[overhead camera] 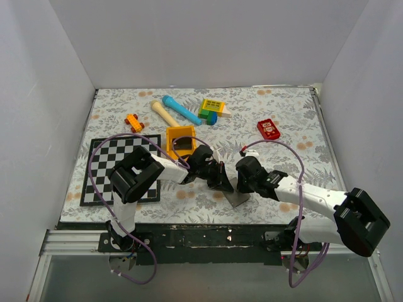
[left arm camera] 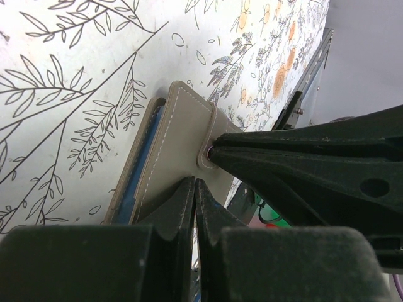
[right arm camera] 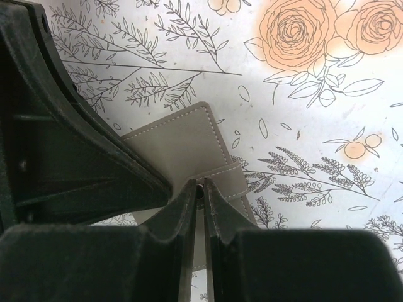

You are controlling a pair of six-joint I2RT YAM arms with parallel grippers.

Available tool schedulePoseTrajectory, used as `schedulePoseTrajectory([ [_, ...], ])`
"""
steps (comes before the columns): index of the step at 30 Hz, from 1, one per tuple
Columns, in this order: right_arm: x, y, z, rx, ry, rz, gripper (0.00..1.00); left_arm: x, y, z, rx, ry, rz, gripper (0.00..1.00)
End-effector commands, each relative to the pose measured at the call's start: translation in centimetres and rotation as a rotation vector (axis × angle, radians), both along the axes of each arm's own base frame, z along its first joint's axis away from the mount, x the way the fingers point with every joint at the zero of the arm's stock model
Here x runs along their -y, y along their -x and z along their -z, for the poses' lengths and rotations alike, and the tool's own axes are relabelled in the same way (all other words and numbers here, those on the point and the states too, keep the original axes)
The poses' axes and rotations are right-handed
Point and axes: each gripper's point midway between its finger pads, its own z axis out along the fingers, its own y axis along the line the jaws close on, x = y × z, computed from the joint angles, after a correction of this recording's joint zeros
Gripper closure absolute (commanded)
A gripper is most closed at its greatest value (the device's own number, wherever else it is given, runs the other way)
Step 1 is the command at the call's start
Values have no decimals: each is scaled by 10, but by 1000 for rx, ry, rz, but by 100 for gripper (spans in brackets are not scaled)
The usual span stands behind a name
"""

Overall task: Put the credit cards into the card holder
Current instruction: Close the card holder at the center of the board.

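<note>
The card holder (overhead camera: 240, 199) is a grey wallet, folded shut on the table near the front edge. It also shows in the left wrist view (left arm camera: 179, 129) and the right wrist view (right arm camera: 182, 138), with its snap tab (right arm camera: 238, 178) across the flap. My left gripper (overhead camera: 225, 183) (left arm camera: 194, 182) is shut, tips pressed on the wallet's cover. My right gripper (overhead camera: 242, 186) (right arm camera: 200, 186) is shut, tips on the tab's stud. No black credit card shows clearly. A dark flat shape (overhead camera: 183, 144) lies in the orange tray; I cannot tell what it is.
The orange tray (overhead camera: 171, 134) stands just behind my left gripper. A checkerboard (overhead camera: 101, 165) lies at the left. A red block (overhead camera: 268, 129), a blue and a cream stick (overhead camera: 181, 109), a green-yellow toy (overhead camera: 211, 111) and an orange toy (overhead camera: 133, 122) lie further back.
</note>
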Motion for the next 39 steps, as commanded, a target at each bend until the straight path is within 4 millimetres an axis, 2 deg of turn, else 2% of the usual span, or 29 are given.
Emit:
schedulePoseTrajectory([
  [1,17,59,45,-221,105,8,85,-23,-15,50,32,-181,-94,100],
  [5,18,69,57,-240,103,43,85,-25,-15,50,34,-185,-94,100],
  [16,24,91,70,-268,114,88,85,-24,-14,51,30,-184,-93,100],
  [29,35,101,55,-246,92,121,85,-22,-15,51,30,-182,-91,100],
  [39,32,93,43,-200,83,122,85,-23,-16,50,31,-183,-93,100],
])
